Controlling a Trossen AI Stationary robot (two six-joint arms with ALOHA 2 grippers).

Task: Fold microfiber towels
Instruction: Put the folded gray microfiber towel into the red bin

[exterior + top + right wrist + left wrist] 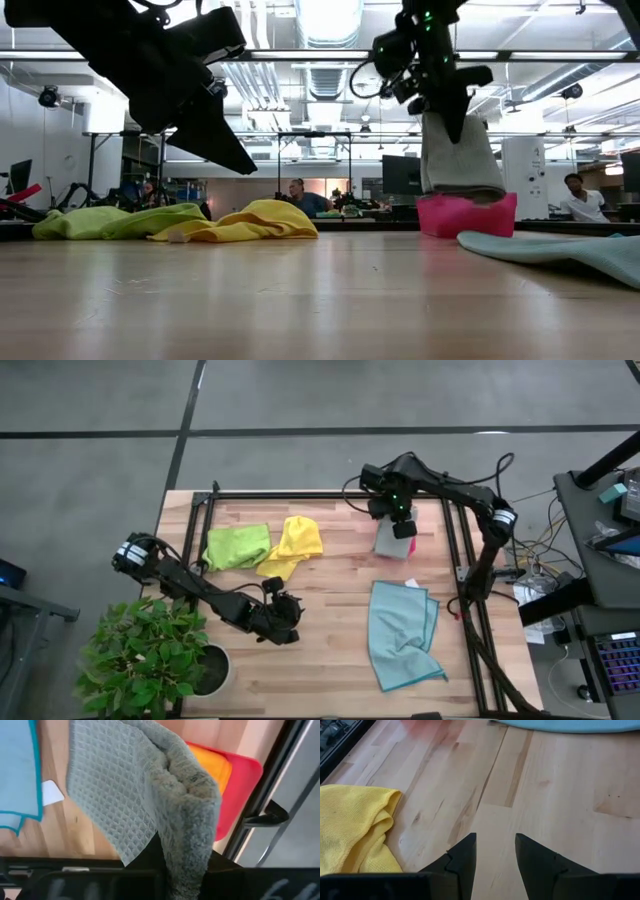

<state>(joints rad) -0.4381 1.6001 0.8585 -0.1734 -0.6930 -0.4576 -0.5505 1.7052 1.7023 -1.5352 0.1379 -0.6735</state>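
Observation:
A grey waffle-weave towel (460, 160) hangs from my right gripper (400, 525), which is shut on it above the pink-red tray (465, 215) at the table's far right. An orange cloth (217, 767) lies in the tray (242, 785). A lime green towel (237, 546) and a yellow towel (293, 546) lie crumpled side by side at the far left. A light blue towel (402, 632) lies loosely folded on the wood at the near right. My left gripper (495, 850) hovers open over bare wood near the table's middle, with nothing between its fingers. My right gripper pinches the grey towel by a thin edge between its two fingers. The fingers come from above, pointing down. The towel hangs slack below them, and its lower end (462, 192) reaches the tray's rim.
A potted plant (150, 655) stands at the table's near left corner. A black metal frame (455, 560) runs along the table's right and far edges. A small white tag (50, 792) lies on the wood beside the blue towel. Bare wood shows between the yellow and blue towels.

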